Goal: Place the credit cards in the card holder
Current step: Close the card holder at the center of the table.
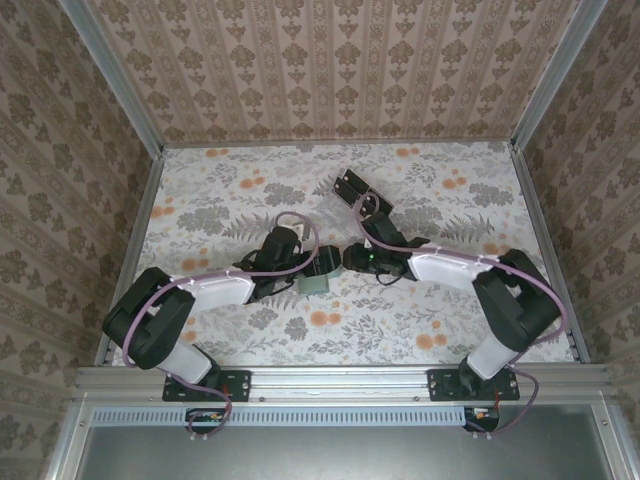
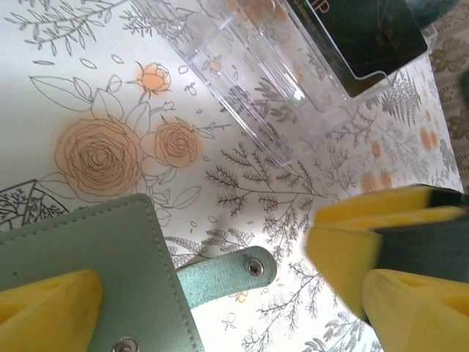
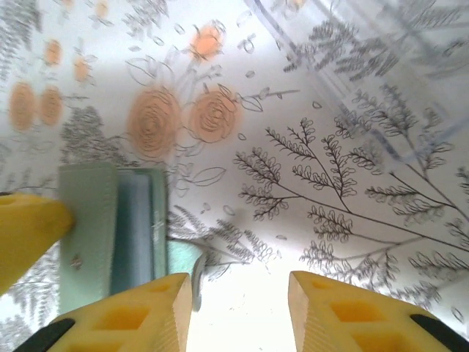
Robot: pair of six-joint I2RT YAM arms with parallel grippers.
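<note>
The card holder [image 1: 317, 284], a pale green wallet, lies partly open on the floral table between both grippers. In the left wrist view the card holder [image 2: 80, 249] has its snap strap [image 2: 231, 273] lying loose beside it. My left gripper [image 2: 234, 315] is open, one finger [image 2: 51, 306] over the wallet's corner. My right gripper [image 3: 238, 308] is open with bare table between its fingers, and the card holder [image 3: 91, 227] is just left of it. Black credit cards [image 2: 374, 37] rest in a clear tray [image 2: 293, 95] farther back, with credit cards [image 1: 360, 190] also showing from above.
The clear tray [image 1: 372, 200] stands behind the grippers near the table's middle back. Patterned walls enclose the table on three sides. My right gripper's yellow finger [image 2: 359, 235] shows in the left wrist view, close to my left gripper's finger.
</note>
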